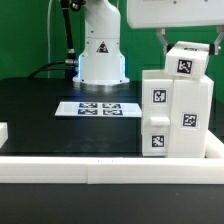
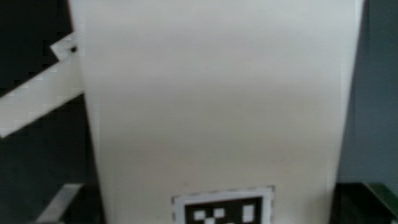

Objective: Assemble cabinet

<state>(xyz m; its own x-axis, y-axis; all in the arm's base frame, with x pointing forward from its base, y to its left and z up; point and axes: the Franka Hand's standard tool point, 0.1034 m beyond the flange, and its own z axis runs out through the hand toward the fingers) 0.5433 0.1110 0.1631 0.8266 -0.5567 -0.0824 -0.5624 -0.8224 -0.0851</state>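
Note:
The cabinet (image 1: pixel 178 115) is a tall white box with several black-and-white tags, standing at the exterior view's right near the front rail. A smaller white tagged part (image 1: pixel 187 62) sits on top of it. My gripper (image 1: pixel 190 48) comes down from above with a finger on each side of that top part. In the wrist view a broad white panel (image 2: pixel 205 100) with a tag (image 2: pixel 222 208) at its near end fills the space between the dark fingers (image 2: pixel 64 200). The jaws look closed against the part's two sides.
The marker board (image 1: pixel 100 108) lies flat on the black table in front of the robot base (image 1: pixel 100 55). A long low white rail (image 1: pixel 90 167) edges the table's front. A small white piece (image 1: pixel 3 131) shows at the exterior view's left edge.

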